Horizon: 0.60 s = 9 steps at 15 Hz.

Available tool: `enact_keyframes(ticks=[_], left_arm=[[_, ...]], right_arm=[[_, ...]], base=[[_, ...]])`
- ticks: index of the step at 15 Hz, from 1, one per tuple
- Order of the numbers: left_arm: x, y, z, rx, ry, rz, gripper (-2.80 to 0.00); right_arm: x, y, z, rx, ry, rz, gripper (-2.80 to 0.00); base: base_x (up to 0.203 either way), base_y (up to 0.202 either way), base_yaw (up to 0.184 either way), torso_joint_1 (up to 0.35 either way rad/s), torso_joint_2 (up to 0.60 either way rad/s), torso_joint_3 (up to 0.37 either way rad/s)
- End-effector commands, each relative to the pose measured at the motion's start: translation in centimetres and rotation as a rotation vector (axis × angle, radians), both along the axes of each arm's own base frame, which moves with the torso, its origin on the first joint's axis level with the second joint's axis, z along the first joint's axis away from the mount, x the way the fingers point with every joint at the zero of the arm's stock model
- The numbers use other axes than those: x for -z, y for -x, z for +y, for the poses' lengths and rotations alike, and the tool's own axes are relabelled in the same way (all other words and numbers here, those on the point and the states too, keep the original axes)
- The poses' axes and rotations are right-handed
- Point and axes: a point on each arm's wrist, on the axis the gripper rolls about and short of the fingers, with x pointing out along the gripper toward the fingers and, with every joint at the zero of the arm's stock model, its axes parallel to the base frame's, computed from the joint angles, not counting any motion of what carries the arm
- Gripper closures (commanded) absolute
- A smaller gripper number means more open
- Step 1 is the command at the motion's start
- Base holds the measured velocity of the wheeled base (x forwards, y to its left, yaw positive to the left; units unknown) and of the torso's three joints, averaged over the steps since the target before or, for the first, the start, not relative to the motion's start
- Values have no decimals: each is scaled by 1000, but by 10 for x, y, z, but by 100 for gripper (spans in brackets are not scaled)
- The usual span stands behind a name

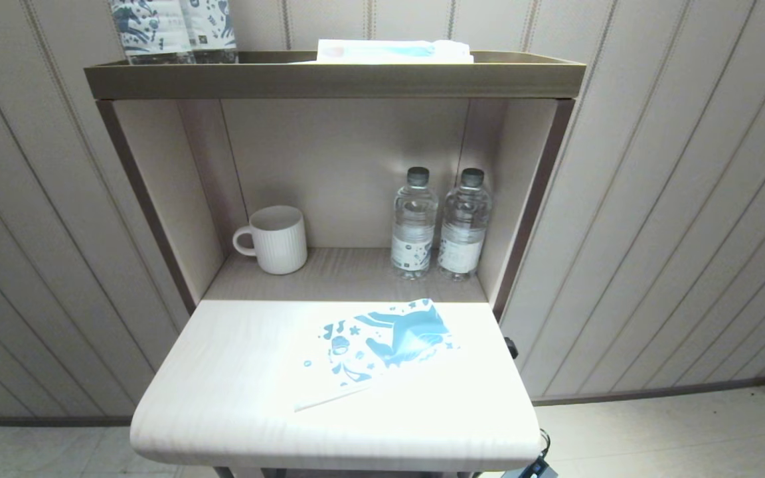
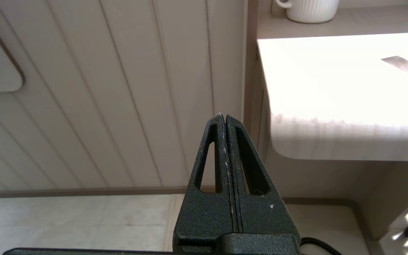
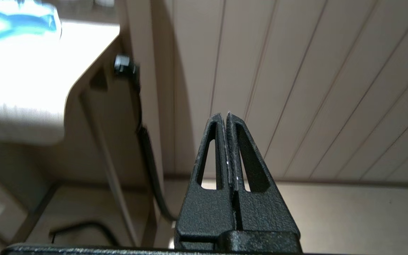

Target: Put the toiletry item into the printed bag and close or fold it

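The printed bag (image 1: 382, 345) lies flat on the white pull-out tabletop (image 1: 223, 378), right of centre, with its blue-printed end toward the shelf. One printed corner of the bag (image 3: 16, 21) shows in the right wrist view. I see no toothbrush anywhere. A short grey streak (image 2: 400, 64) lies on the bright tabletop, and I cannot tell what it is. My left gripper (image 2: 223, 116) hangs shut and empty beside the table's left edge, above its top. My right gripper (image 3: 227, 115) is shut and empty beside the table's right edge. Neither arm shows in the head view.
In the open shelf behind the tabletop stand a white ribbed mug (image 1: 276, 239) on the left and two water bottles (image 1: 439, 226) on the right. On the top shelf are blue-patterned packs (image 1: 170, 30) and a white-and-blue flat item (image 1: 392, 51). Panelled walls flank the unit.
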Motion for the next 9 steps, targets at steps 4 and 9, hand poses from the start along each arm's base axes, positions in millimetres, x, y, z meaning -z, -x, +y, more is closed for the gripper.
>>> enact_keyframes(ticks=[4,9], left_arm=[[9,-3,0,22,143,28,0],[9,-3,0,22,158,25,0]], right_arm=[[5,-2,-1,29,-43,24,0],[5,-2,-1,32,-52,24,0]], base=[[0,0,0,0,0,0],[0,0,0,0,0,0]])
